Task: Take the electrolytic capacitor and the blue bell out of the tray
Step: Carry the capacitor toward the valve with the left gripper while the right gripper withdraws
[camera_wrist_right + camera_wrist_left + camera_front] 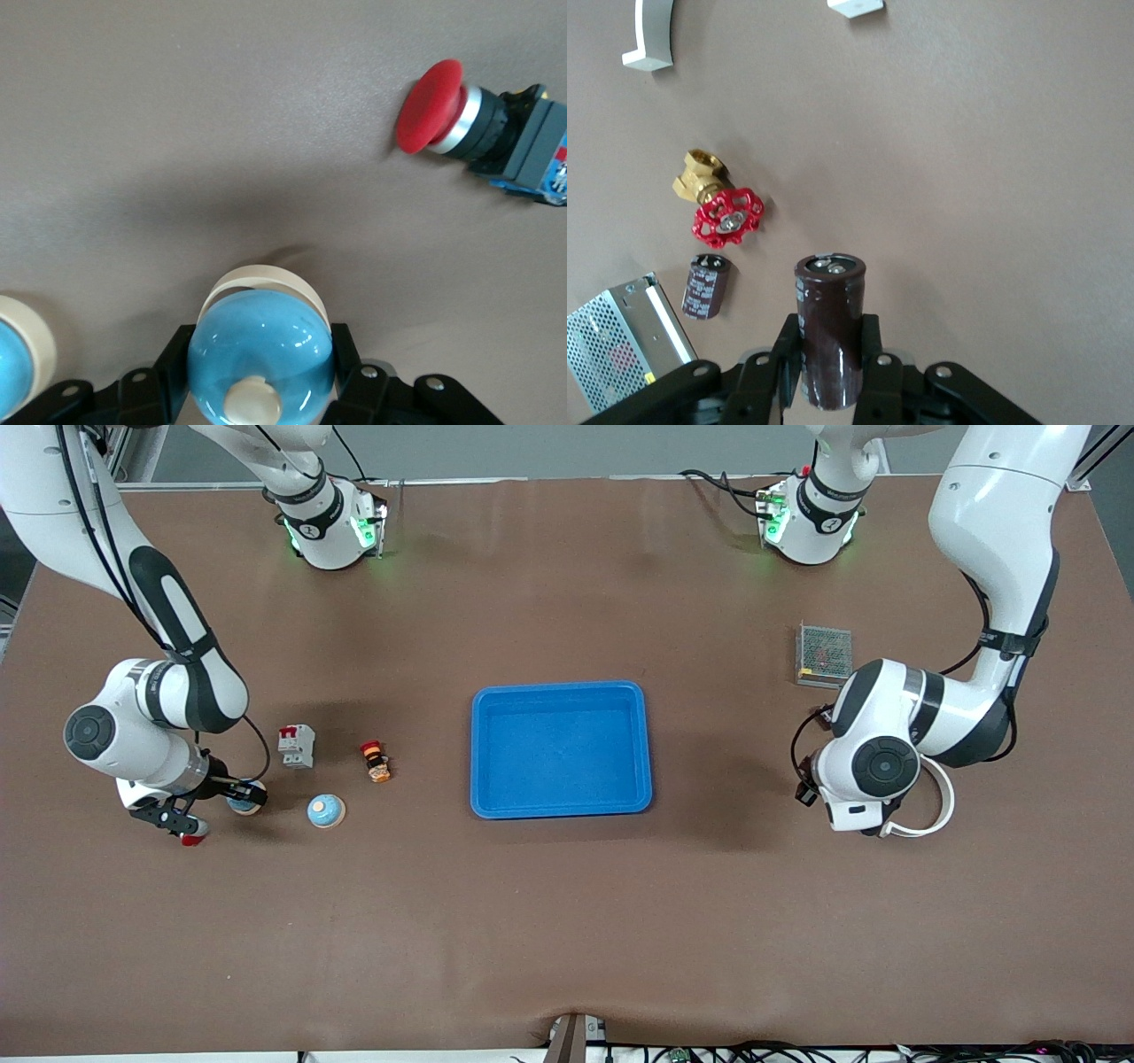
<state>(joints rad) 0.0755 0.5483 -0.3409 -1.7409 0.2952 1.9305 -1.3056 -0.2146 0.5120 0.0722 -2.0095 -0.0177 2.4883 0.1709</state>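
Capacitor and bell were each held by a different arm. The dark brown cylindrical capacitor [830, 329] stood upright between the clenched fingers [765, 372] of the left gripper [830, 376], lifted above the brown table [992, 177] at the left arm's end; in the front view the gripper itself was hidden under the wrist. On the table below it lay a smaller dark capacitor [706, 286], a brass valve with a red handwheel [719, 204] and a perforated metal power-supply box [824, 654]. The glossy light-blue dome bell with a cream button [260, 361] was clamped between the fingers [173, 367] of the right gripper [215, 803], over the right arm's end of the table. A red mushroom push-button switch [478, 130] lay on the table near it. A second light-blue bell [326, 810] sat on the table beside the right gripper, toward the tray. Farther from the front camera than that bell stood a white circuit breaker with a red lever [297, 745] and a small red-and-orange component [376, 761]. The empty blue plastic tray [561, 691] rested at the table's middle, well apart from both grippers.
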